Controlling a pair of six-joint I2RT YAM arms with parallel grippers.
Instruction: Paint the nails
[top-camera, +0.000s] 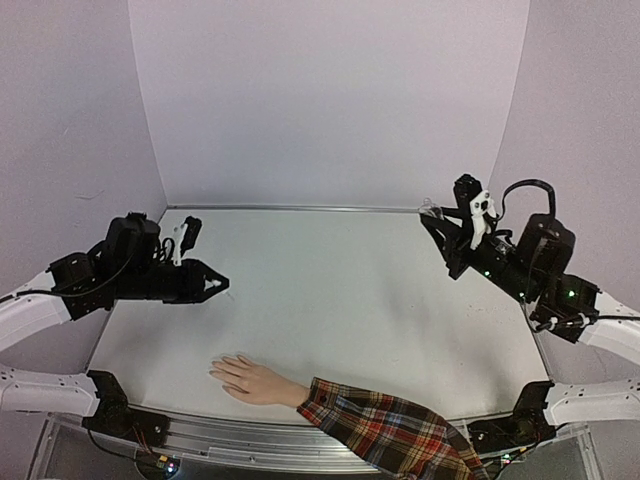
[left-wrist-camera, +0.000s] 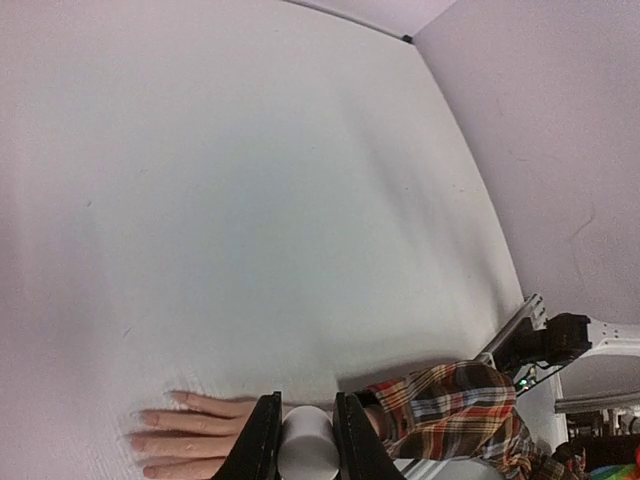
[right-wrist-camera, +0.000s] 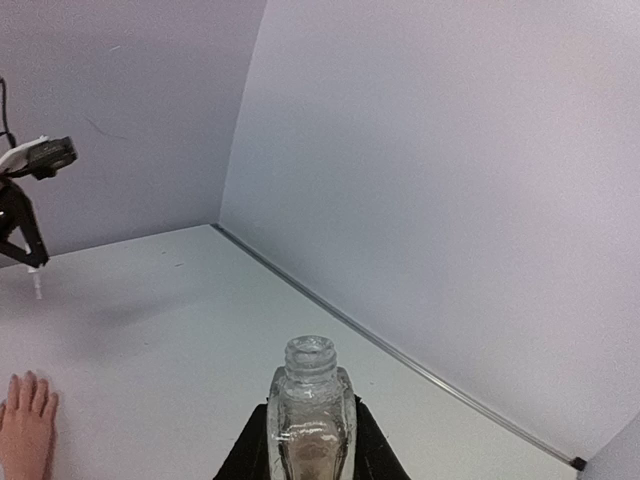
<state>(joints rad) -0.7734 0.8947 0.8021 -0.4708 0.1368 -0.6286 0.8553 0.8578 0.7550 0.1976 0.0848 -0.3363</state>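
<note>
A beige mannequin hand (top-camera: 252, 381) with a red plaid sleeve (top-camera: 385, 430) lies palm down at the table's near edge, fingers pointing left. Its pale nails (top-camera: 214, 371) are tiny; they also show in the left wrist view (left-wrist-camera: 148, 414). My left gripper (top-camera: 216, 286) hovers above and left of the hand, shut on a white cap (left-wrist-camera: 308, 443). My right gripper (top-camera: 433, 214) is raised at the far right, shut on a small clear uncapped bottle (right-wrist-camera: 312, 412) with brownish liquid. The hand also shows in the right wrist view (right-wrist-camera: 25, 425).
Pale walls close the table at the back and sides, with a metal strip (top-camera: 300, 208) along the back edge. A metal rail (top-camera: 230, 440) runs along the near edge. The right arm's base (left-wrist-camera: 550, 340) stands beyond the sleeve (left-wrist-camera: 470, 405).
</note>
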